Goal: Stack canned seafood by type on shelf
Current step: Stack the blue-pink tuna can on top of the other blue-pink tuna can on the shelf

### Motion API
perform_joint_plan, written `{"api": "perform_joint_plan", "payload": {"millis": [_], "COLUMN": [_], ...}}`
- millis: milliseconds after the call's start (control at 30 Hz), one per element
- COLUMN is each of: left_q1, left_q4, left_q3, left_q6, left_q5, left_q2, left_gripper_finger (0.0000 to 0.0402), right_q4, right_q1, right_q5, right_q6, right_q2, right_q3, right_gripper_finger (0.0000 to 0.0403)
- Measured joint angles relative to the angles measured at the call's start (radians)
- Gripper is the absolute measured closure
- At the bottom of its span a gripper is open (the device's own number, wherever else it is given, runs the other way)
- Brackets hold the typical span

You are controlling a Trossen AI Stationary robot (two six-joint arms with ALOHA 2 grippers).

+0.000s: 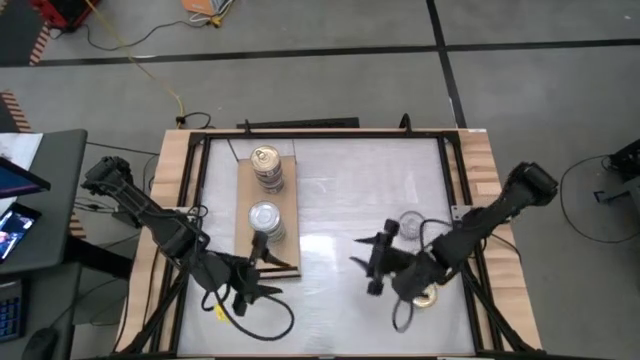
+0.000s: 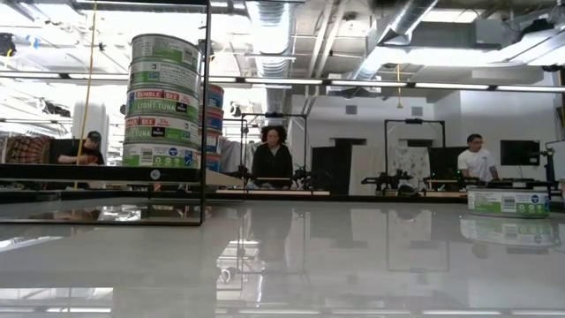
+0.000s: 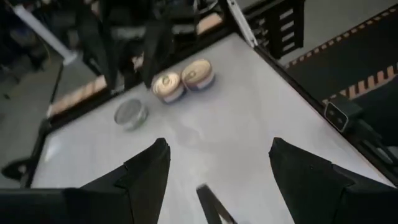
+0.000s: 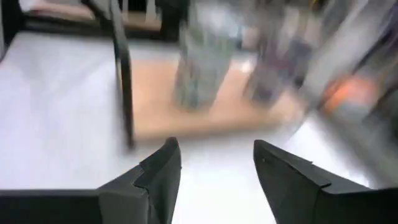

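Two stacks stand on the shelf (image 1: 243, 215) at worktop (image 1: 340, 190) left: a gold-topped stack (image 1: 266, 168) toward the far end, a silver-topped stack (image 1: 265, 220) toward the near end, apart from each other. Low view shows the silver stack several tins tall, labels reading light tuna. Loose tins remain on the right side of the worktop: one silver tin (image 1: 411, 224) just beyond the right arm, two gold tins (image 1: 424, 297) partly hidden under that arm; left wrist view shows a silver tin (image 3: 130, 114) and two gold-topped ones (image 3: 184, 78) side by side, touching. Right gripper (image 1: 375, 262) hovers mid-worktop, fingers apart, holding nothing, aimed toward the shelf. Left gripper (image 1: 250, 280) sits just off the shelf's near end, fingers apart, empty, facing across toward the loose tins. Judgement: sorting is well along, next step is a pickup of a loose tin. For a clean pickup, the right arm is nearest; take the silver tin first since it lies clear, close across its diameter, low on the wall. Carry over the silver stack, lower centred and level, release only once seated; the stacks look tall, so a sideways nudge could topple them. Keep the left arm clear of the shelf
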Motion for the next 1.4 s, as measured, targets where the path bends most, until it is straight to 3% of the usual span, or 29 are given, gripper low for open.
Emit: {"api": "perform_joint_plan", "payload": {"millis": [67,133,200,267,367,533,633,833,900,1133,1400], "left_q1": [0.000,-0.014,-0.032,-0.051,-0.077,-0.096,-0.105,-0.109,-0.108,-0.119,-0.161], "left_q4": [0.054,0.074,0.094,0.110,0.131,0.157,0.145,0.155,0.165,0.156,0.151], "left_q3": [-0.022,-0.025,-0.025,-0.025,-0.025,-0.025,-0.025,-0.070,-0.078,-0.081,-0.081], "left_q6": [0.042,0.065,0.091,0.125,0.180,0.213,0.211,0.230,0.234,0.205,0.213], "left_q5": [0.003,0.008,0.007,-0.019,-0.098,-0.114,-0.113,-0.114,-0.125,-0.198,-0.340], "left_q2": [0.000,0.000,-0.002,-0.003,-0.003,-0.003,-0.003,-0.009,-0.018,-0.034,-0.058], "left_gripper_finger": [0.0137,0.0137,0.0137,0.0137,0.0137,0.0137,0.0137,0.0137,0.0137,0.0137,0.0137], "right_q4": [-0.210,-0.416,-0.570,-0.694,-0.821,-0.907,-0.950,-0.941,-0.966,-1.057,-0.917], "right_q1": [-0.026,-0.048,-0.071,-0.107,-0.170,-0.225,-0.244,-0.198,-0.175,-0.128,-0.230], "right_q5": [-0.083,-0.094,-0.112,-0.206,-0.413,-0.538,-0.682,-1.064,-1.136,-1.129,-0.956], "right_q6": [0.245,0.439,0.595,0.701,0.755,0.741,0.722,0.757,0.796,0.848,0.735], "right_q2": [-0.025,-0.019,-0.001,0.023,0.073,0.131,0.144,0.109,0.095,0.097,0.097], "right_q3": [0.000,-0.001,-0.002,-0.002,-0.002,-0.002,-0.002,0.000,0.000,-0.032,-0.068], "right_gripper_finger": [0.0180,0.0196,0.0211,0.0226,0.0243,0.0257,0.0256,0.0253,0.0254,0.0271,0.0282]}}
